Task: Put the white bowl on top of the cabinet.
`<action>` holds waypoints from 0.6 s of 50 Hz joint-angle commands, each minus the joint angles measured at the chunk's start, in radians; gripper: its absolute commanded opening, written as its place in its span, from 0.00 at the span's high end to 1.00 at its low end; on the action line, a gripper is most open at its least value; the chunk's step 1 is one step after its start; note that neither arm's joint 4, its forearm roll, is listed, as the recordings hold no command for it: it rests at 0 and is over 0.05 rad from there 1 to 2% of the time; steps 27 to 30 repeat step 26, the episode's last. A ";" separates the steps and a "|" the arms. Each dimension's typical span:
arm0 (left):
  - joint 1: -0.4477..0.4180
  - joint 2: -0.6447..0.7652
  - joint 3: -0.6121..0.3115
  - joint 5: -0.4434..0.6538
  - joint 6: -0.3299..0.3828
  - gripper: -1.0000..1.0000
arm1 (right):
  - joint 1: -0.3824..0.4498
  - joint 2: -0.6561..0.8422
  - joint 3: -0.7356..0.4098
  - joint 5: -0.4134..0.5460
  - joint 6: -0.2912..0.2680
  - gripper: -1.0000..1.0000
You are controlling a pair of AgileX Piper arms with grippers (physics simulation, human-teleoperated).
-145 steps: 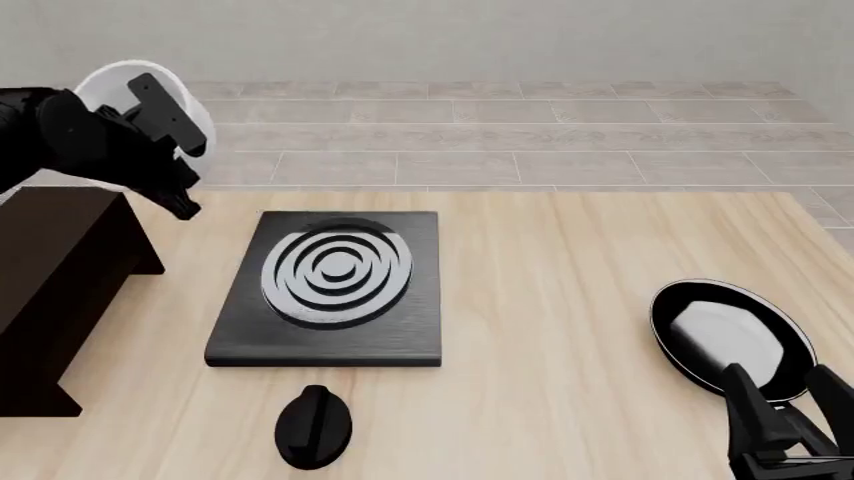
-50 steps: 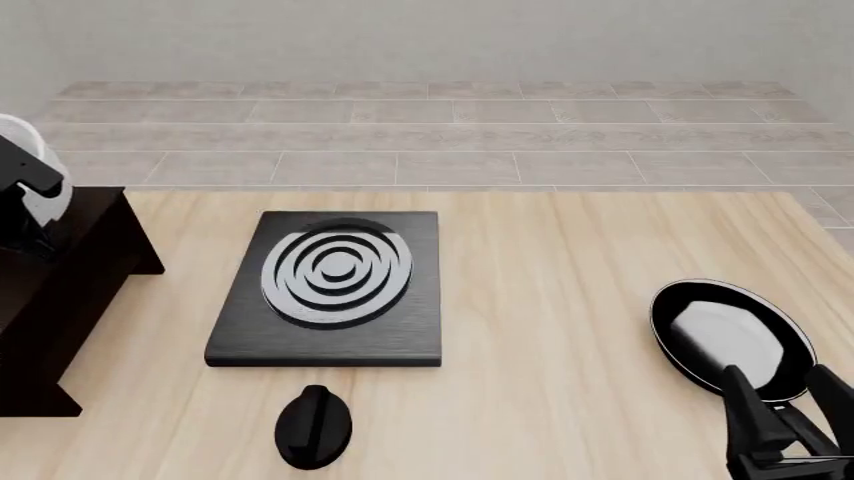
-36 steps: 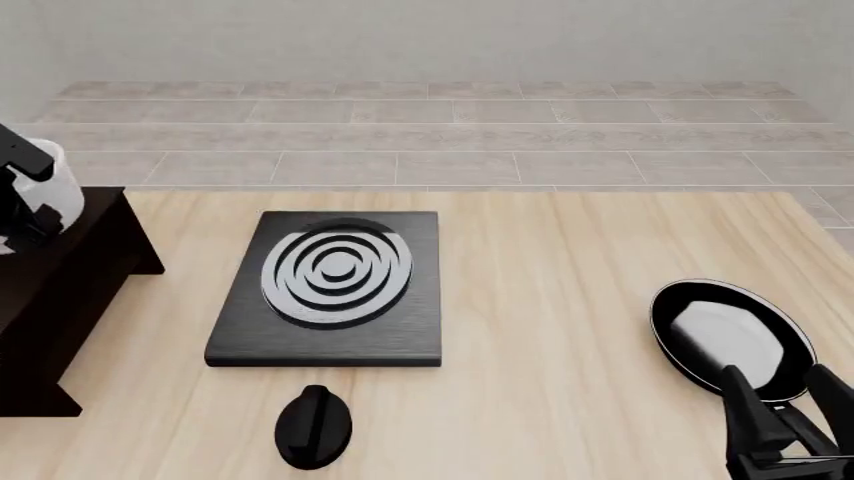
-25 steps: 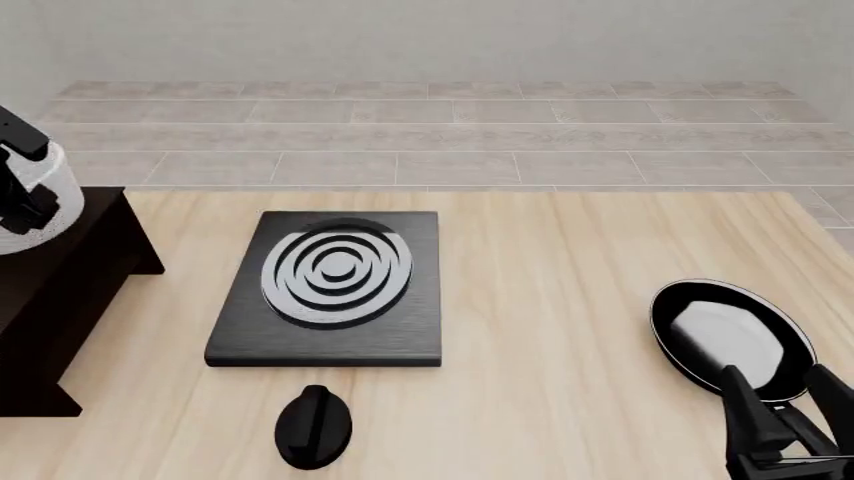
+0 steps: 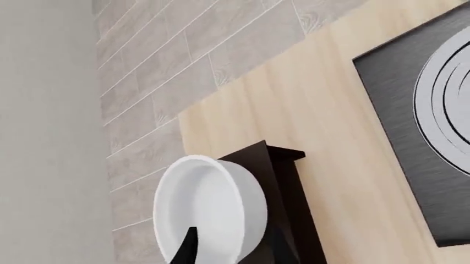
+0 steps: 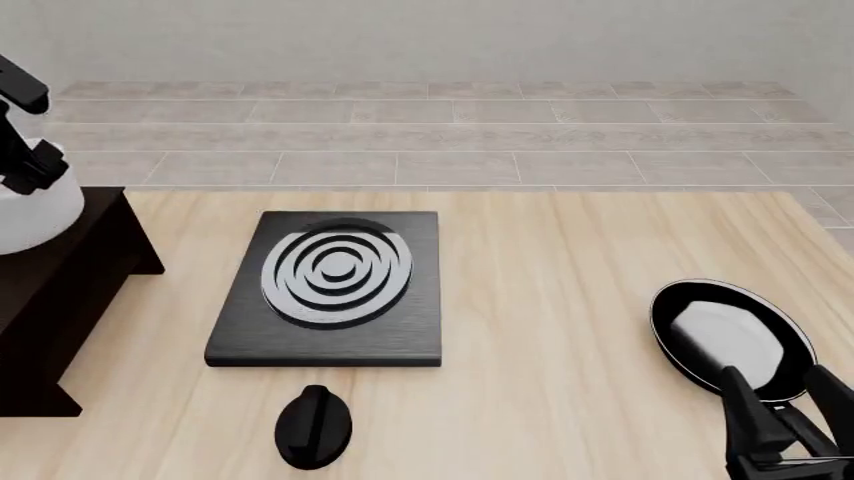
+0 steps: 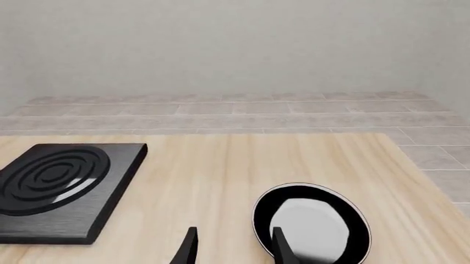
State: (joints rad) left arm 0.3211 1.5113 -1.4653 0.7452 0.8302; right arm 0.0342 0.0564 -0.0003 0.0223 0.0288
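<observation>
1. Your white bowl (image 6: 27, 215) sits at the left edge of the frame on the cabinet (image 6: 60, 290).
2. Left end effector (image 6: 20, 130) above it: spread unclear.
3. Right end effector (image 7: 233, 247): spread, empty.
4. Glossy, rigid, likely slippery; grip the rim wall.

- The white bowl (image 6: 24, 215) sits on the cabinet (image 6: 54, 300), at the table's (image 6: 561, 300) far left.
- The slab with rings (image 6: 330, 285) lies right of the cabinet.
- The knob (image 6: 314, 425) lies in front of the slab.
- The plate (image 6: 727, 335) lies at the far right.
</observation>
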 commanded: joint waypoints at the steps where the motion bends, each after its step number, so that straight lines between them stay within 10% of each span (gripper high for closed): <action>1: -0.044 -0.027 -0.083 0.067 -0.074 0.00 | 0.002 -0.007 0.000 0.006 -0.001 0.00; 30: -0.173 -0.383 0.237 -0.123 -0.281 0.00 | 0.000 -0.014 0.000 0.011 -0.003 0.00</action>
